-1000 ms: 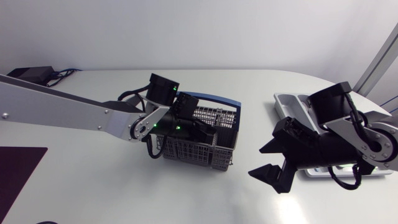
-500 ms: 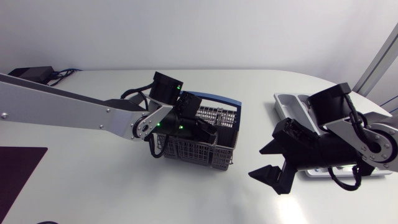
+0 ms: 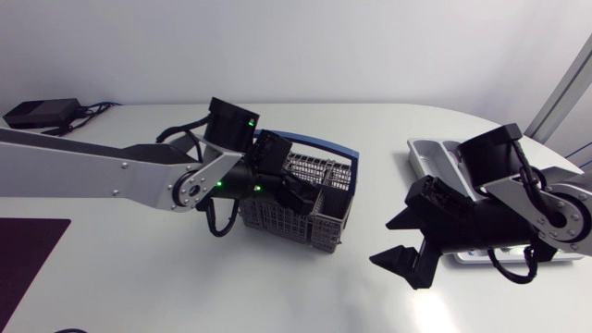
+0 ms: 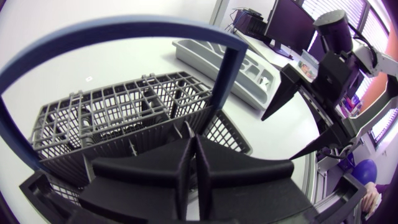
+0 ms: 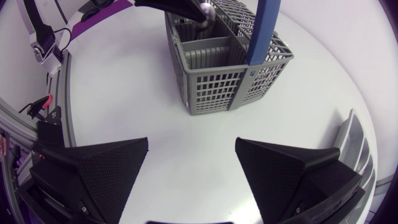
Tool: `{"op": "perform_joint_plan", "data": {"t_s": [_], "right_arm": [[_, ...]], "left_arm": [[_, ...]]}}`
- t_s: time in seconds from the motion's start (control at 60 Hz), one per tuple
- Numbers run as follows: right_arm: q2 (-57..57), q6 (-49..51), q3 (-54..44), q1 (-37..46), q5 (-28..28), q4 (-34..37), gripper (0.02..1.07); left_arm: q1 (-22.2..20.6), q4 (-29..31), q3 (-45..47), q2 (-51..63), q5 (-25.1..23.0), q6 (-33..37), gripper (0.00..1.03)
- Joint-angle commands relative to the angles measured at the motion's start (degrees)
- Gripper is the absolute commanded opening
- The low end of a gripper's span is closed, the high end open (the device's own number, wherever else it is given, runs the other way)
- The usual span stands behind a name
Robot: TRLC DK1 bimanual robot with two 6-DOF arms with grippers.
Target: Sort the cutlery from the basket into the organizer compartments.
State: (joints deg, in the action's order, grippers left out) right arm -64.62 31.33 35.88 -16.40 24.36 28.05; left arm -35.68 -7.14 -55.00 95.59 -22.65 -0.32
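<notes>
The left gripper (image 4: 192,146), pinching what looks like a shiny cutlery piece (image 5: 206,12), should lift straight up, clear of the basket (image 3: 301,215) and its blue handle (image 4: 227,68); the right gripper (image 5: 191,142) hangs spread.

Hidden by the basket and the right arm

From above, the left tool (image 3: 308,198) sinks into the cutlery basket (image 3: 287,228), whose contents are unreadable. A shiny rounded piece (image 5: 205,12), perhaps a spoon bowl, is cut off in the right wrist view. The right arm (image 3: 548,199) covers most of the organizer (image 3: 426,153).
</notes>
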Motion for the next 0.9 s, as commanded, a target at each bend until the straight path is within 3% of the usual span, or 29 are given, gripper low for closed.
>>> {"op": "perform_joint_plan", "data": {"t_s": [0.0, 0.433, 0.75, 0.883], "right_arm": [[-0.24, 0.22, -1.16, -0.30, 0.34, -0.28, 1.03], [5.65, -0.66, -0.63, -0.38, 0.43, -1.16, 1.03], [14.35, -2.06, 0.51, -0.74, 4.56, -1.51, 1.03], [16.54, -2.59, 1.56, -3.02, 6.23, -1.33, 1.03]], "left_arm": [[0.35, -0.42, 2.62, -4.45, -0.72, 1.20, 0.03], [0.09, -2.09, 5.34, -17.46, -5.56, 1.20, 0.03], [2.02, 8.28, -0.54, -21.76, -17.25, 2.43, 0.03], [2.20, 11.88, -1.77, -21.59, -24.72, 2.51, 0.03]]}}
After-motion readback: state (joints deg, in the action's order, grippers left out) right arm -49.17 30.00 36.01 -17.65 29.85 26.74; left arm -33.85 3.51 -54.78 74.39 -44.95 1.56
